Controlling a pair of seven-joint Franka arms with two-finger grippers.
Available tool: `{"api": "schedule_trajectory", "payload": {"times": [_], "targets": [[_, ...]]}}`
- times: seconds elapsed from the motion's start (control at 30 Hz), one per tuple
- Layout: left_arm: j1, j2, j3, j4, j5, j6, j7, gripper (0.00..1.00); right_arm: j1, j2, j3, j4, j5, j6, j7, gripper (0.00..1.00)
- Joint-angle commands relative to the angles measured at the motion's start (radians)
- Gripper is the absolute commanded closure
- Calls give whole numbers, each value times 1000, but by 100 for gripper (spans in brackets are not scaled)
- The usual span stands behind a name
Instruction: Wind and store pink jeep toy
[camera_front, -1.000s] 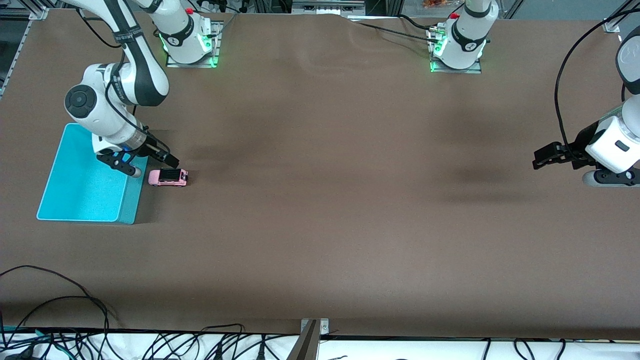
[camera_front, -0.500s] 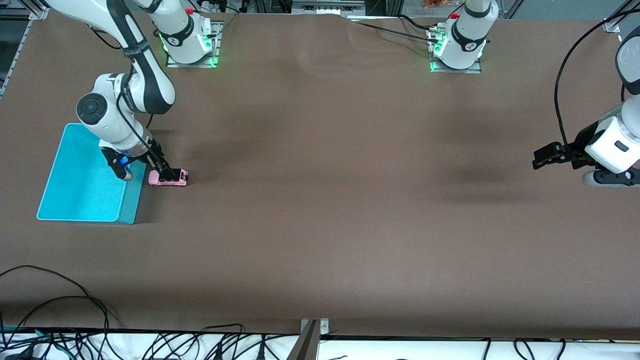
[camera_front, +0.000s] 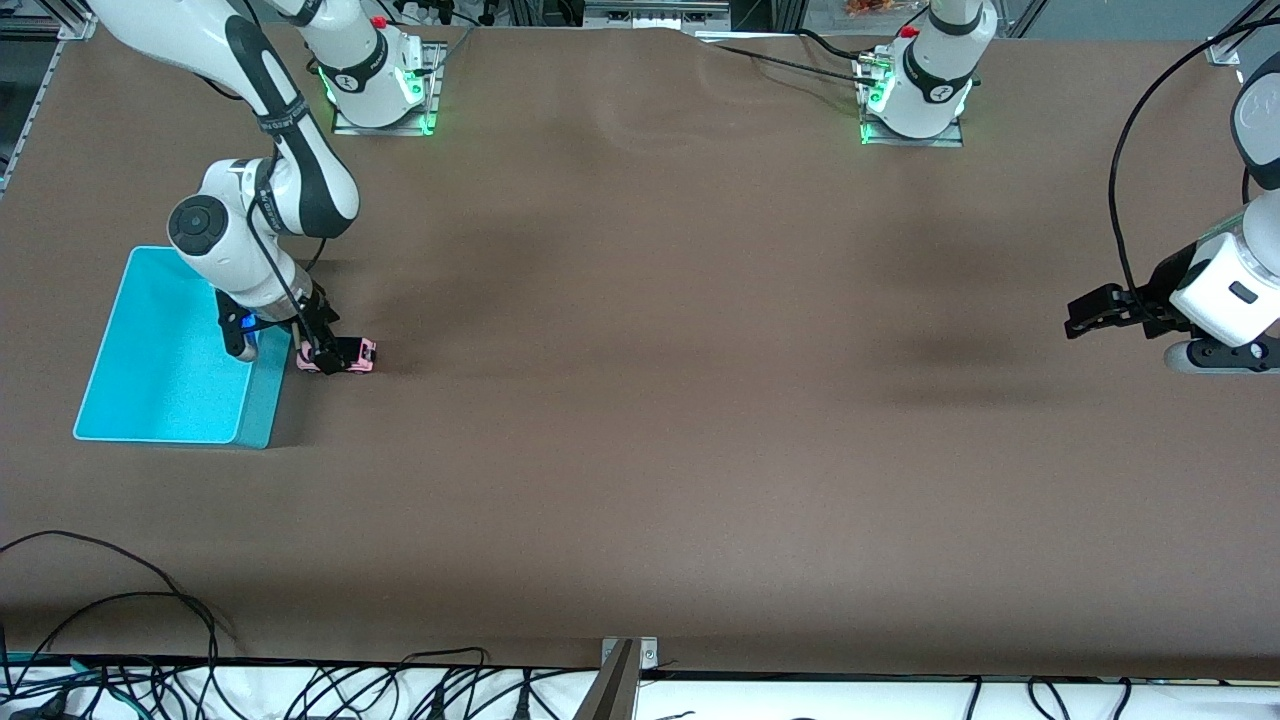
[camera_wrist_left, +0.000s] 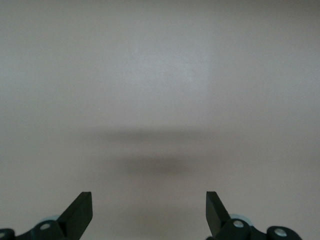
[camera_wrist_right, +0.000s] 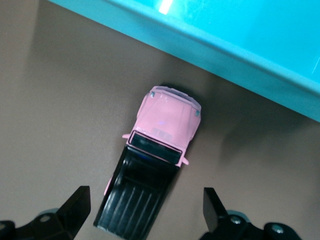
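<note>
Pink jeep toy, just beside the turquoise bin, should be centred between the spread-apart right tool before closing; the left tool waits, also spread apart.

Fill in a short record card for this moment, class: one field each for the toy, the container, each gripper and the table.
toy: small pink jeep toy with black roof and rear, on its wheels on the table beside the bin, not in it
container: turquoise rectangular plastic bin, nothing visible inside, at the right arm's end of the table
right gripper: open, low over the jeep, fingers either side, not closed on it
left gripper: open, waiting over bare table at the left arm's end
table: brown surface
</note>
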Motion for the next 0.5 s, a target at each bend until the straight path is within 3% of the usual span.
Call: {"api": "schedule_trajectory", "payload": {"times": [0.0, 0.27, 0.3, 0.4, 0.47], "targets": [[9, -13, -7, -13, 14, 4, 20, 0, -4, 30, 4, 0, 1, 48, 40, 0], [7, -13, -7, -13, 14, 4, 20, 0, -6, 47, 3, 5, -2, 53, 36, 0], [9, -13, -8, -13, 14, 4, 20, 0, -6, 45, 3, 5, 3, 53, 37, 8], [9, -13, -7, -13, 14, 4, 20, 0, -7, 42, 3, 8, 10, 53, 42, 46], [9, -13, -8, -13, 14, 4, 20, 0, -6, 40, 3, 8, 10, 53, 42, 64]]}}
